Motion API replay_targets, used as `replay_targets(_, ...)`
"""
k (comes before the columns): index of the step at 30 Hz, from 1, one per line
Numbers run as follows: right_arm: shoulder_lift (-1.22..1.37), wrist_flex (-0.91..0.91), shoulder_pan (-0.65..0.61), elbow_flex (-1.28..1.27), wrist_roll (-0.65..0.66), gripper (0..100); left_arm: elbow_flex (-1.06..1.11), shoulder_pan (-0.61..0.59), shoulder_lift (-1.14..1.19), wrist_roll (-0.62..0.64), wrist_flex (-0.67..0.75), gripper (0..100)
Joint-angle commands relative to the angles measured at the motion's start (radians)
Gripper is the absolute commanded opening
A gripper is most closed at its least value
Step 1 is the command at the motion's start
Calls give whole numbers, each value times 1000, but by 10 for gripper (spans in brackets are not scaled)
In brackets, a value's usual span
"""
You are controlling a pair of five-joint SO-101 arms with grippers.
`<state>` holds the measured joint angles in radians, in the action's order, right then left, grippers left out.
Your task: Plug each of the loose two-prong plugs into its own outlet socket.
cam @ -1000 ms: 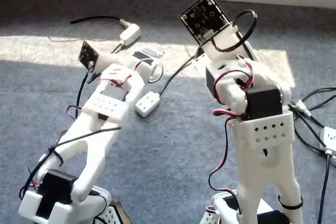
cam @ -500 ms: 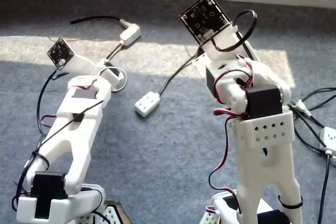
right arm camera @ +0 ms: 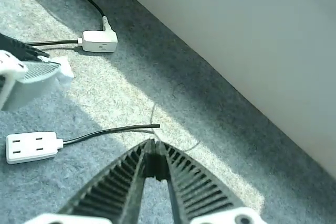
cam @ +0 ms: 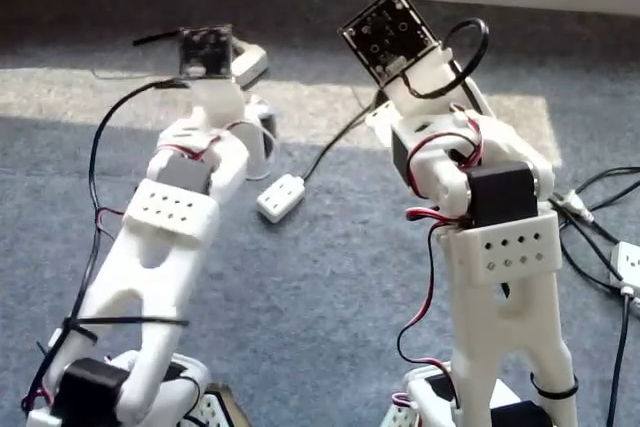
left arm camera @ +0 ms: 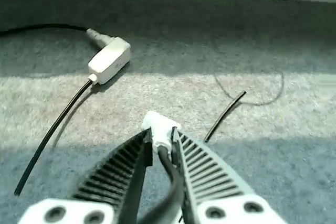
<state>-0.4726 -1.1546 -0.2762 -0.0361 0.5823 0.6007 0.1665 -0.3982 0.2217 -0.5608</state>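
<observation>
My left gripper (left arm camera: 161, 139) is shut on a white two-prong plug (left arm camera: 159, 127), whose black cable runs back between the fingers; it hangs just above the carpet. In the high view the left arm (cam: 185, 192) stands over the sunlit strip, close to a white outlet block (cam: 281, 197) with a black cord. A second white outlet block (left arm camera: 109, 60) with black cables lies farther off on the carpet. My right gripper (right arm camera: 153, 153) is shut with nothing in it, above the carpet, and the outlet block (right arm camera: 30, 146) lies off to its side.
The right arm (cam: 470, 187) rises tall at the middle right. A loose black cable end (right arm camera: 131, 127) lies on the carpet ahead of it. More cables and another white outlet block (cam: 626, 263) lie at the far right edge. A wall (right arm camera: 252, 30) borders the carpet.
The left arm swung out to the left, then back right and farther from the base, carrying the plug's cable. The right arm has not moved.
</observation>
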Motion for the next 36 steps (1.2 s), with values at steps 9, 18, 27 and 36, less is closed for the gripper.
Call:
replay_targets(9, 2, 16, -33, 50, 3, 8, -691, 128, 383, -305, -789, 7)
replay_targets(18, -5, 16, -38, 50, 3, 8, -1012, 111, 786, -377, -1040, 7)
replay_targets(27, -5, 18, -39, 50, 3, 8, -1004, 53, 797, -273, -1045, 7)
replay_targets(36, -5, 18, -39, 50, 3, 8, -981, 47, 789, -135, -1094, 7)
